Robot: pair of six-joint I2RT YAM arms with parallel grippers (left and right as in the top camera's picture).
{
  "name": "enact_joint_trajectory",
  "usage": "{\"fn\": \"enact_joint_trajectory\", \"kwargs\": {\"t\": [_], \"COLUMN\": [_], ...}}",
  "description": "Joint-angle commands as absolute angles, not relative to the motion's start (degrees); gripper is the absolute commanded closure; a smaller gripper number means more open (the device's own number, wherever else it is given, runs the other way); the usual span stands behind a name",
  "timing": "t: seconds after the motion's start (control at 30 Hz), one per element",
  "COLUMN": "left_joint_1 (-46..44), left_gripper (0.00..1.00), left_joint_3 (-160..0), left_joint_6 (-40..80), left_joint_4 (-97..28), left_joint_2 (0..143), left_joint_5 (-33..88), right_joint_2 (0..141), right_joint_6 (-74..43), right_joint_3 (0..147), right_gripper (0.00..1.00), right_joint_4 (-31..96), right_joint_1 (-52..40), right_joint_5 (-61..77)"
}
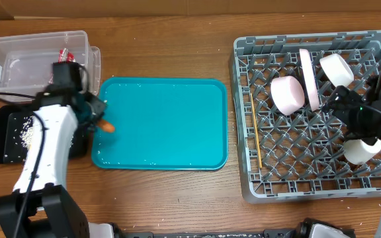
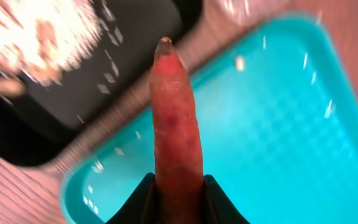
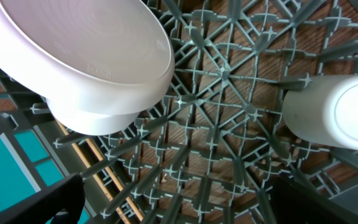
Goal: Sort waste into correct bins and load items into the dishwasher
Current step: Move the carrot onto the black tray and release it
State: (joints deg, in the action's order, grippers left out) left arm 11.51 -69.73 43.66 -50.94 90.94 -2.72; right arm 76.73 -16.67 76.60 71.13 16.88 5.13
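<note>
My left gripper [image 2: 179, 193] is shut on the orange carrot stick [image 2: 176, 118], held over the left edge of the teal tray; it shows in the overhead view [image 1: 106, 125] too. The black tray [image 1: 5, 135] with white rice scraps [image 1: 26, 134] lies just left. The clear tub [image 1: 25, 59] holds the red wrapper [image 1: 67, 53]. My right gripper [image 3: 179, 199] is open and empty above the grey dish rack [image 1: 256, 178]. The rack holds a white plate [image 1: 309, 78], white bowls [image 1: 288, 94], a white cup [image 1: 362, 151] and chopsticks [image 1: 254, 129].
The teal serving tray [image 1: 161, 125] lies in the middle between the bins and the rack, with a few white crumbs on it. A second bowl [image 1: 336, 68] stands at the rack's back right. The table is wooden.
</note>
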Motion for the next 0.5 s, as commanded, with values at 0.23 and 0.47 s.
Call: {"fn": "enact_joint_trajectory", "kwargs": {"t": [0.23, 0.47], "left_joint_1": [25.6, 29.2], "left_gripper": [0.79, 0.78], "left_joint_3": [-70.9, -70.8], "left_joint_6": [42.2, 42.2], "left_joint_4": [-48.5, -46.9], "left_joint_2": [92.1, 98.2], "left_joint_5": [-14.5, -16.4], "right_joint_2": [76.6, 76.6], "right_joint_6": [-16.4, -16.4], "right_joint_3": [77.2, 77.2], "right_gripper": [0.03, 0.03], "right_joint_4": [70.8, 70.8], "right_joint_1": [17.1, 17.1], "right_joint_5": [5.2, 5.2]}}
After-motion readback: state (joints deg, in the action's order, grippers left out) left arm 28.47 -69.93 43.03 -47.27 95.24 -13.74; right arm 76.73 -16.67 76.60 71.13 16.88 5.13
